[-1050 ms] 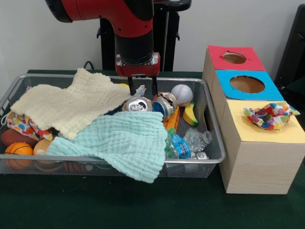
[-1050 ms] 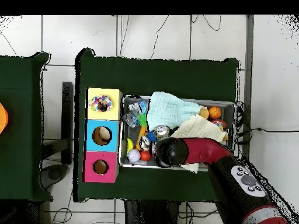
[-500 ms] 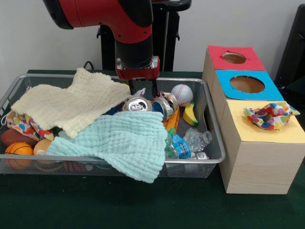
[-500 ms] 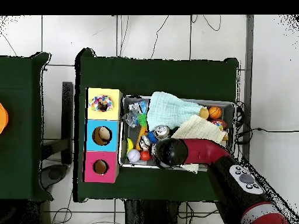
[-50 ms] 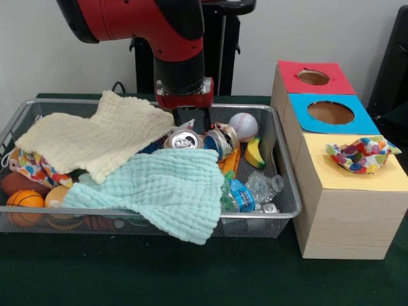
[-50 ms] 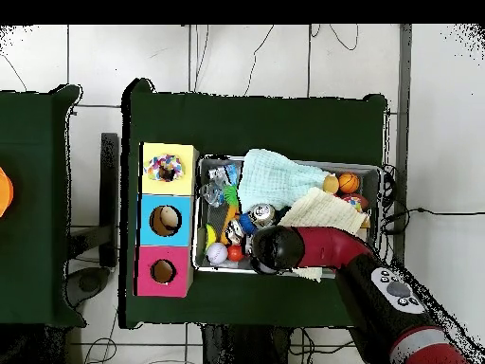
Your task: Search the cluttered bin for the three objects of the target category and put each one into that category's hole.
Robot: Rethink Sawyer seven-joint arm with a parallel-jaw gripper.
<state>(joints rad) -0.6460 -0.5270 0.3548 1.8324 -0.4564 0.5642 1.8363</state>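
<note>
Wire bin (image 5: 284, 191) on the green table (image 5: 191, 274), crammed. Gripper (image 5: 191, 118) hangs at the bin's 12 o'clock rim, just above two cans: one can (image 5: 184, 139) with its top facing up, a second can (image 5: 220, 141) touching it at 3 o'clock. Two thin black fingers (image 5: 206, 118) show apart, nothing between them; how wide they stand is hard to judge. Overhead, the arm (image 6: 313, 248) covers the gripper.

Yellow cloth (image 5: 95, 137) drapes the bin's 10 o'clock part. Mint cloth (image 5: 159, 188) lies at 6 o'clock, its corner spilling over the front rim. Baseball (image 5: 243, 125) at 2 o'clock, banana (image 5: 254, 153) just below it. Plastic bottle (image 5: 252, 190) with blue label at 4 o'clock. Small basketball (image 5: 24, 203) at 8 o'clock, dotted cloth (image 5: 32, 167) above it.

Wooden box (image 5: 344, 210) stands beside the bin at 3 o'clock, with a red hole (image 5: 313, 78), a blue hole (image 5: 330, 112) and a yellow hole (image 5: 382, 178). Dotted bag (image 5: 360, 154) sits in the yellow one.
</note>
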